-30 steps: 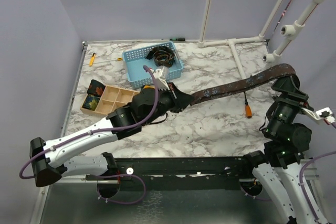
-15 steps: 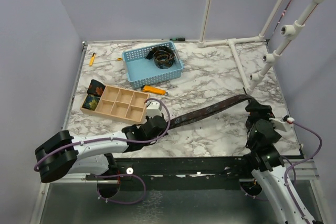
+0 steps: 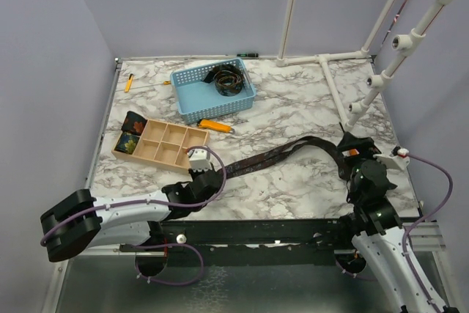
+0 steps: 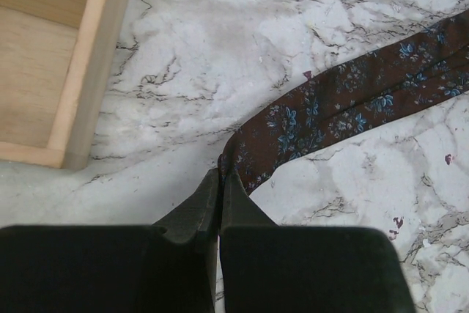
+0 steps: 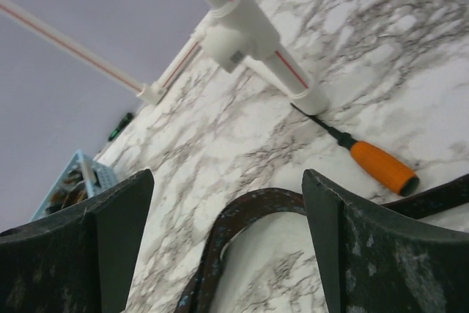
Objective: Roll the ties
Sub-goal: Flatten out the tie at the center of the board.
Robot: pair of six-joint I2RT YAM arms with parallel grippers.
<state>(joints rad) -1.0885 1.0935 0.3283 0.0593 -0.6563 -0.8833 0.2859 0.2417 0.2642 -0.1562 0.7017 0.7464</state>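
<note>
A long dark brown tie [image 3: 278, 155] with small blue flowers lies across the marble table. My left gripper [image 3: 219, 173] is shut on its left end, low over the table; the wrist view shows the tie [image 4: 352, 93] running up and right from the gripper [image 4: 220, 175]. My right gripper [image 3: 345, 147] stands open by the tie's right end, where the tie [image 5: 245, 214] bows up in an arch between and beyond the fingers without touching them. Another tie [image 3: 226, 78] lies coiled in the blue basket [image 3: 192, 97]. Two rolled ties [image 3: 130, 141] sit in the wooden tray.
The wooden compartment tray [image 3: 167, 144] is just behind the left gripper, its corner [image 4: 80, 100] close. An orange-handled screwdriver [image 5: 381, 166] lies by the right gripper. A white pipe frame [image 3: 331, 56] stands at the back right. An orange tool [image 3: 216, 124] lies by the basket.
Both arms came down toward the near edge. The tie, earlier stretched in the air between them, now lies slack on the table and bows up at the right gripper.
</note>
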